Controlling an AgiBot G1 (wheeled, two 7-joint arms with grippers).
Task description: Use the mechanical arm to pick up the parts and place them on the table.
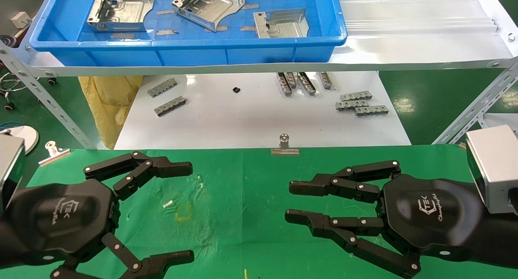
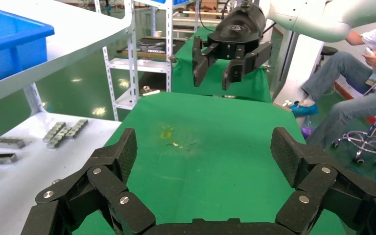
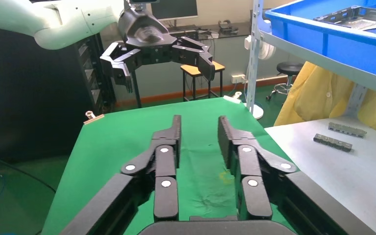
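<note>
Three silver stamped metal parts lie in the blue tray (image 1: 190,54) on the upper shelf: one at the left (image 1: 121,10), one in the middle (image 1: 208,6), one at the right (image 1: 281,23). My left gripper (image 1: 190,212) hovers over the green cloth table (image 1: 243,190) at the near left, wide open and empty. My right gripper (image 1: 293,202) hovers at the near right, partly open and empty. Each points toward the other. The left wrist view shows my own open gripper (image 2: 203,152) and the right gripper (image 2: 215,73) beyond. The right wrist view shows my own gripper (image 3: 198,134) and the left gripper (image 3: 161,63) beyond.
A glossy white board (image 1: 259,117) below the shelf holds small grey notched bars at the left (image 1: 166,97) and right (image 1: 356,103). Metal clips (image 1: 285,145) hold the cloth's far edge. Slanted shelf struts (image 1: 44,97) stand at both sides. A yellow cloth (image 1: 109,101) hangs at the left.
</note>
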